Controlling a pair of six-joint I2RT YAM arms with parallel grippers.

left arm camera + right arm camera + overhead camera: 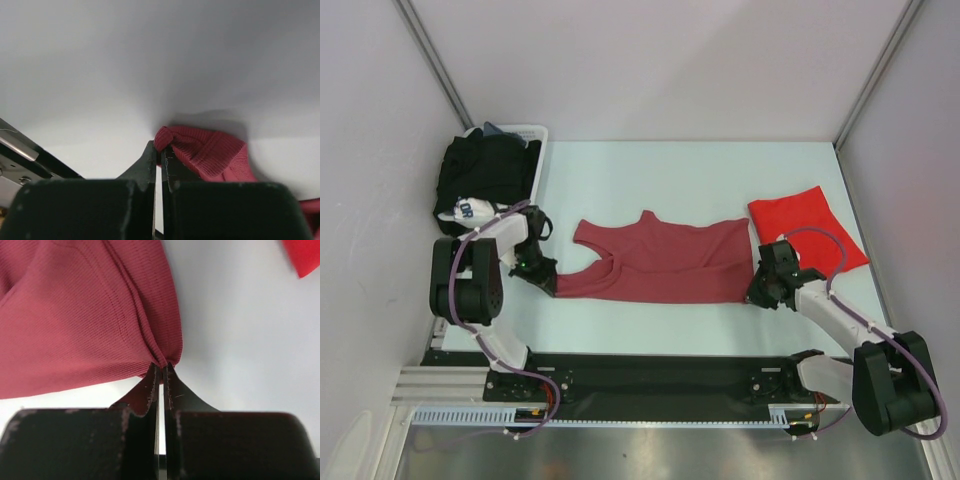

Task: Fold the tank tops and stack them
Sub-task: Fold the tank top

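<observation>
The maroon tank top (pixel 660 262) lies spread across the middle of the table, its straps toward the left. My left gripper (pixel 548 283) is shut on its near left corner, and the left wrist view shows ribbed maroon cloth (pixel 210 150) pinched at the fingertips (pixel 150 152). My right gripper (pixel 757 293) is shut on its near right corner, and the right wrist view shows the maroon cloth (pixel 85 315) bunched into the closed gripper (pixel 162 367). The bright red tank top (pixel 807 227) lies folded at the right, and a corner of it shows in the right wrist view (pixel 302 255).
A white basket (pixel 525 135) at the back left holds black garments (pixel 485 172) and a white cloth with dark lettering (pixel 470 210). Enclosure walls stand close on the left, the right and at the back. The black rail (pixel 650 375) runs along the near edge.
</observation>
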